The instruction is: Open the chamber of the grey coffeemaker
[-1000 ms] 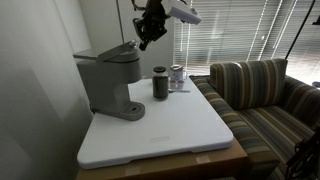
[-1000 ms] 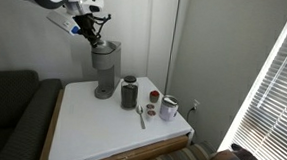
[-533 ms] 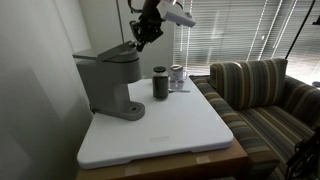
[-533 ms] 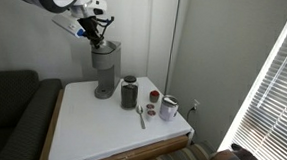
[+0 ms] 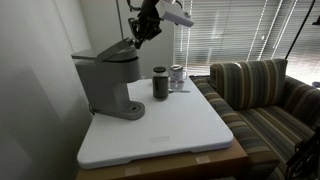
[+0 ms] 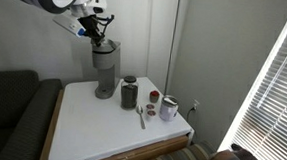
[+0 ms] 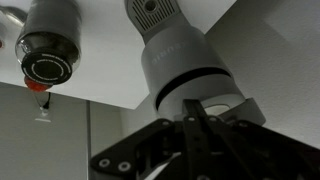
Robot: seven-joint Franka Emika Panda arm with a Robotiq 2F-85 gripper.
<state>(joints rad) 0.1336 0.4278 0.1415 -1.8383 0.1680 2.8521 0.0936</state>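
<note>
The grey coffeemaker (image 5: 108,85) (image 6: 105,70) stands at the table's back corner near the wall. Its chamber (image 5: 103,53), the lid on top of the overhanging head, slopes up slightly toward the front. My gripper (image 5: 132,42) (image 6: 94,33) is shut with nothing in it, and its tips sit at the front edge of the chamber. In the wrist view the shut gripper (image 7: 193,104) points down at the rounded front of the coffeemaker (image 7: 180,65). Whether the tips touch the lid I cannot tell.
A glass jar of dark coffee grounds (image 5: 160,83) (image 6: 130,92) (image 7: 47,45) stands beside the coffeemaker, with a white canister (image 5: 177,76) behind it. A spoon (image 6: 140,116) lies on the white table (image 5: 170,130). A striped sofa (image 5: 265,95) borders the table.
The gripper has shifted a little toward the front of the coffeemaker's head. It has stayed shut.
</note>
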